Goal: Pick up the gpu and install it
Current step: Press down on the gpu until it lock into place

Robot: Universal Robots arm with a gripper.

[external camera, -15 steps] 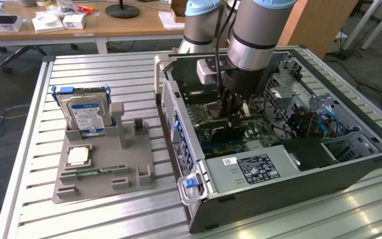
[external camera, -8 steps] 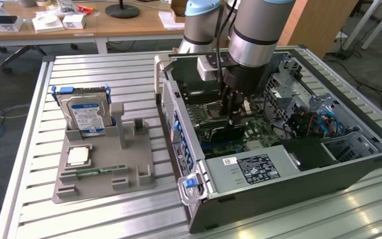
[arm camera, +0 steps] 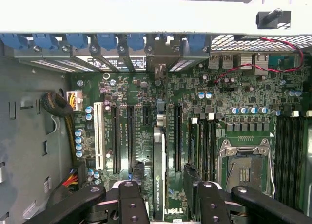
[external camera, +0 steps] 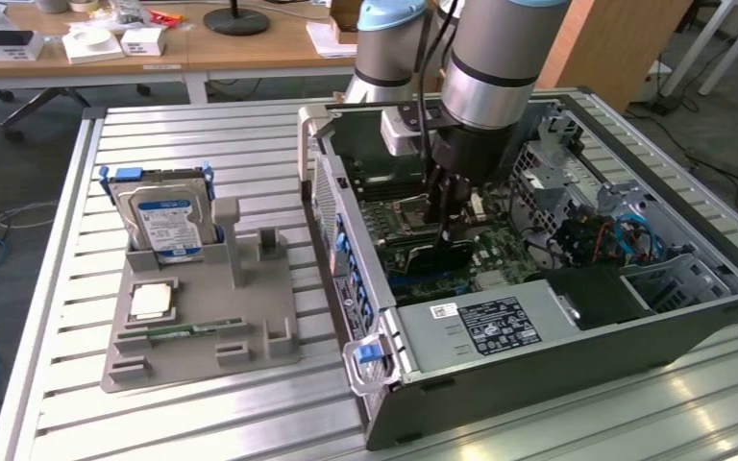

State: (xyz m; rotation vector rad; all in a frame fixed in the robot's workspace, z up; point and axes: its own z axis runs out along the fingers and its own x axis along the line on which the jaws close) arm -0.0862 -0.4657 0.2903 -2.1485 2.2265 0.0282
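The gpu [arm camera: 159, 175] stands on edge on the motherboard [arm camera: 141, 95] in the wrist view. It shows as a thin green card with a labelled top edge and a black shroud on one side. My gripper [arm camera: 168, 204] is open and straddles it, one black finger [arm camera: 130, 202] on each side of the card with a gap showing. In the exterior view my gripper [external camera: 453, 226] reaches straight down into the open computer case [external camera: 536, 379], just above the dark gpu [external camera: 436, 257] near the middle of the board.
A grey fixture tray [external camera: 203, 360] on the slatted table holds a blue-labelled hard drive [external camera: 164, 219], a CPU chip [external camera: 151, 301] and a RAM stick [external camera: 196, 331]. Inside the case are the power supply [external camera: 498, 327], cables [external camera: 600, 235] and the empty CPU socket [arm camera: 243, 168].
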